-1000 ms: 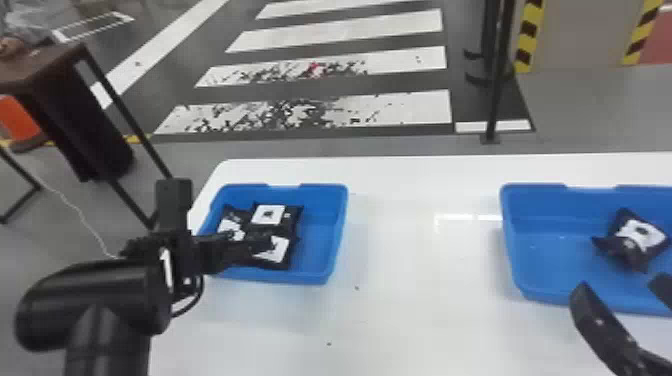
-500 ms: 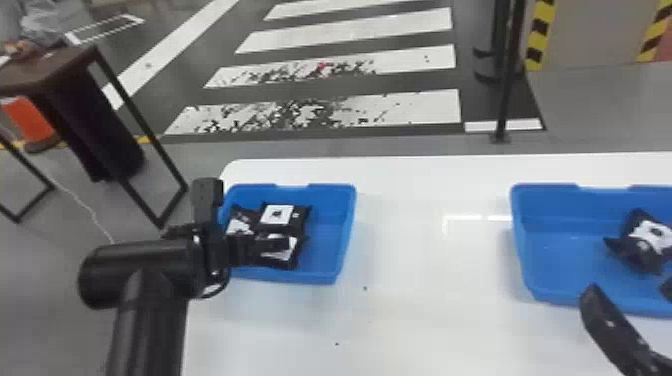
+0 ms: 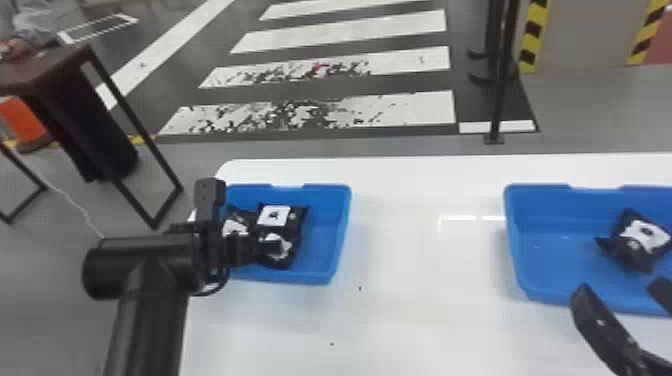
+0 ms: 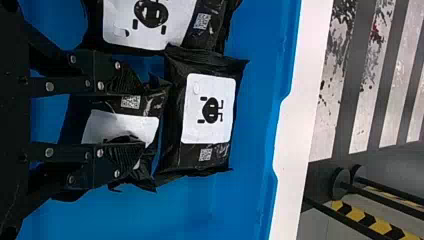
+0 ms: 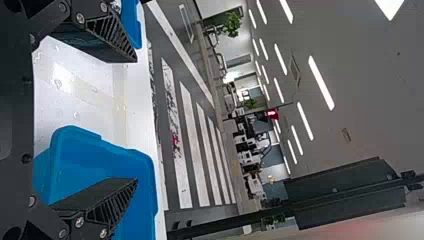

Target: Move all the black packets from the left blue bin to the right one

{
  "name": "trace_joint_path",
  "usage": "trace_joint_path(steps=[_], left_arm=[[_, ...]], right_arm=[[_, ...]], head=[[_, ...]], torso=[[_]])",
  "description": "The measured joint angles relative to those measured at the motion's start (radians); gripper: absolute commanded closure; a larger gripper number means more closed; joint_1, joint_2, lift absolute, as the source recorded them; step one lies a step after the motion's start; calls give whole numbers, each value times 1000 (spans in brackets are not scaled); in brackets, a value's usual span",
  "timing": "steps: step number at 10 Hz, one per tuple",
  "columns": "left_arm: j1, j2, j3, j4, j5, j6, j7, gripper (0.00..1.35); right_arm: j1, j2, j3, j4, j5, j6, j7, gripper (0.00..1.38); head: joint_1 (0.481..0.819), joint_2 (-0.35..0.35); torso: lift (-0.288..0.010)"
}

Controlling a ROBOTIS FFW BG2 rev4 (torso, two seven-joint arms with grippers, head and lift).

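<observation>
In the head view, three packets [image 3: 290, 225] lie in the left bin [image 3: 330, 245], partly hidden by my left claw [image 3: 275, 246], and one packet [image 3: 645, 237] in the cut-off right bin [image 3: 545, 255]; in the left wrist view mine gapes over one, in the right, my right claw [image 3: 618, 286] stands open.

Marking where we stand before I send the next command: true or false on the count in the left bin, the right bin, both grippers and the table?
1. The left blue bin has three black packets in it. True.
2. No black packet lies in the right blue bin yet. False: a black packet lies in it.
3. The left gripper has its fingers shut together. False: they stand apart, over one of the packets in the left blue bin.
4. The right gripper has its fingers apart. True.
5. The table is black. False: it is white.
</observation>
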Motion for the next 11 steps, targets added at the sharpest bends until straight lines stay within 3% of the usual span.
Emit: trace_joint_path(steps=[3, 7, 11], left_arm=[[67, -3, 13, -93, 56, -35, -36, 1211], [235, -15, 44, -429, 195, -44, -52, 1211], [307, -25, -89, -562, 365, -101, -69, 1211]], right_arm=[[-1, -2, 0, -2, -3, 2, 0, 182], [-30, -4, 0, -5, -18, 15, 14, 186], [-85, -10, 24, -4, -63, 68, 54, 188]], head=[[695, 255], [695, 214], [695, 91]], torso=[[-140], [-140], [-140]])
